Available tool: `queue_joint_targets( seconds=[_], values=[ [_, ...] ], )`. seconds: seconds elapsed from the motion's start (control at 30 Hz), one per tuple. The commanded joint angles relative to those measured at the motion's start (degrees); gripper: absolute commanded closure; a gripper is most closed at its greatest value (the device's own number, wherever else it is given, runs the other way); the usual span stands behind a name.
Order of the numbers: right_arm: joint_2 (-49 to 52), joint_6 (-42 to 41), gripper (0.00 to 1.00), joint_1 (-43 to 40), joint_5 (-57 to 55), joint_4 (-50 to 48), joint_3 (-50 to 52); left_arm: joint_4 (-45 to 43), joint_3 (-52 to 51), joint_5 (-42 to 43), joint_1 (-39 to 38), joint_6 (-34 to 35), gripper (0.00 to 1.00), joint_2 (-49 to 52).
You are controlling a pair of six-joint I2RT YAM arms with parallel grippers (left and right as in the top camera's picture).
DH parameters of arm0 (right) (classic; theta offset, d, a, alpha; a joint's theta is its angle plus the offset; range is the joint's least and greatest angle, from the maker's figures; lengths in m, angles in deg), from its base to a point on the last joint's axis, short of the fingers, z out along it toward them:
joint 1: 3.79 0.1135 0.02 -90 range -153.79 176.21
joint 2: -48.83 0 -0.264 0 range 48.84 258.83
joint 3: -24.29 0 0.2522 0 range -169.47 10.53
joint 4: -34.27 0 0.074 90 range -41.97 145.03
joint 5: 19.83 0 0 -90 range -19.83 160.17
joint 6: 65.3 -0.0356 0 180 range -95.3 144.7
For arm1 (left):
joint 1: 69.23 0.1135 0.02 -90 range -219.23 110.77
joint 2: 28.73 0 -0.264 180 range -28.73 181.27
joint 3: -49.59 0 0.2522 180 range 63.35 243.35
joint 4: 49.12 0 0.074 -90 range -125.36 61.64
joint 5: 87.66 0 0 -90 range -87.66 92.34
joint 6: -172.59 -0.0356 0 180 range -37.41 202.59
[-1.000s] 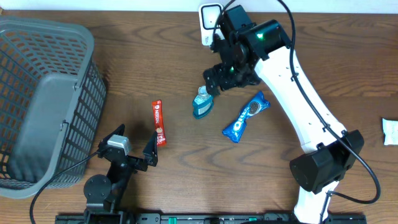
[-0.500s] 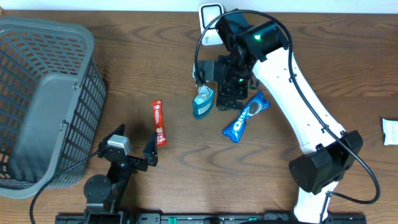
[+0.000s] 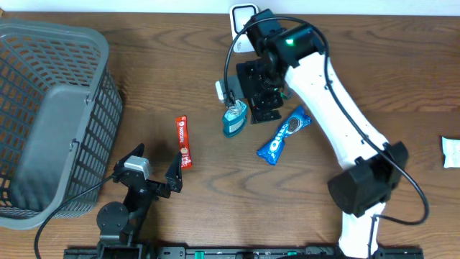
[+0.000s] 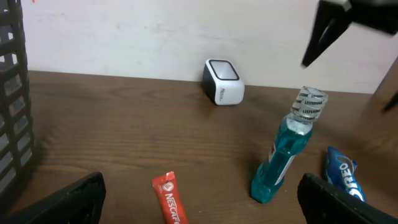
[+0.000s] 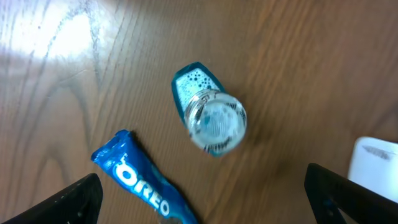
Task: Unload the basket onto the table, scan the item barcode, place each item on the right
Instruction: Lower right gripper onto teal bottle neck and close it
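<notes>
A teal mouthwash bottle (image 3: pixel 234 119) stands upright on the wooden table, its clear cap (image 5: pixel 216 123) facing the right wrist camera. My right gripper (image 3: pixel 249 101) hovers open directly over it, and its fingers (image 5: pixel 74 200) touch nothing. A blue Oreo pack (image 3: pixel 284 134) lies just right of the bottle (image 4: pixel 283 152). A red Nescafe stick (image 3: pixel 184 141) lies in front of my open left gripper (image 3: pixel 155 161), which is raised at the near edge. The white scanner (image 3: pixel 243 17) stands at the far edge, behind the right arm.
A large grey basket (image 3: pixel 50 108) fills the left side of the table. A small white packet (image 3: pixel 451 152) lies at the right edge. The right arm stretches from the near right toward the scanner (image 4: pixel 222 81).
The right gripper has turned and shifted left and nearer, from beside the bottle to above its cap. The left arm and the items have not moved.
</notes>
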Motion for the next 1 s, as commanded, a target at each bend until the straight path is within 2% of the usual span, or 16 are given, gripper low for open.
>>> queue_joint_targets(
  seconds=[0.0,0.5,0.97],
  values=[
    [3.2,1.7,0.01,0.5,0.7,-0.4,-0.9,2.0,-1.0,-0.2,-0.1,0.5,0.02,-0.4],
    [5.9,1.6,0.01,3.4,0.5,-5.1,-0.7,2.0,-1.0,-0.2,-0.1,0.5,0.02,-0.4],
    [9.7,-2.4,0.02,4.0,-2.5,-7.3,-0.7,2.0,-1.0,-0.2,-0.1,0.5,0.02,-0.4]
  ],
)
